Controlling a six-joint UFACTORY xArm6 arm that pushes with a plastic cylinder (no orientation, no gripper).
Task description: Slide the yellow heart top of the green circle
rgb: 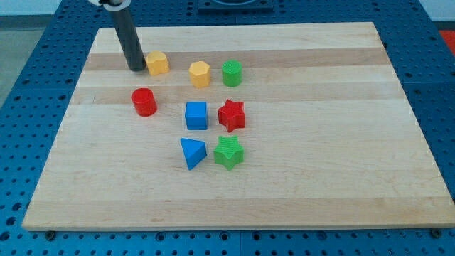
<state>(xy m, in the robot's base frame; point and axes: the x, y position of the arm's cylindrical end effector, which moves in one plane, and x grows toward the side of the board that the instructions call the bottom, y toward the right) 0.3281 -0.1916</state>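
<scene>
The yellow heart (157, 62) lies near the board's top left. My tip (136, 69) stands just to the left of it, touching or almost touching its left side. The green circle (232, 73) sits further to the view's right in the same row. A yellow hexagon-like block (200, 73) lies between the heart and the green circle, close to the circle's left side.
A red cylinder (143, 102) sits below the heart. A blue cube (196, 115) and a red star (231, 115) lie side by side at the middle. A blue triangle (192, 153) and a green star (229, 152) lie below them. The wooden board (320, 142) rests on a blue perforated table.
</scene>
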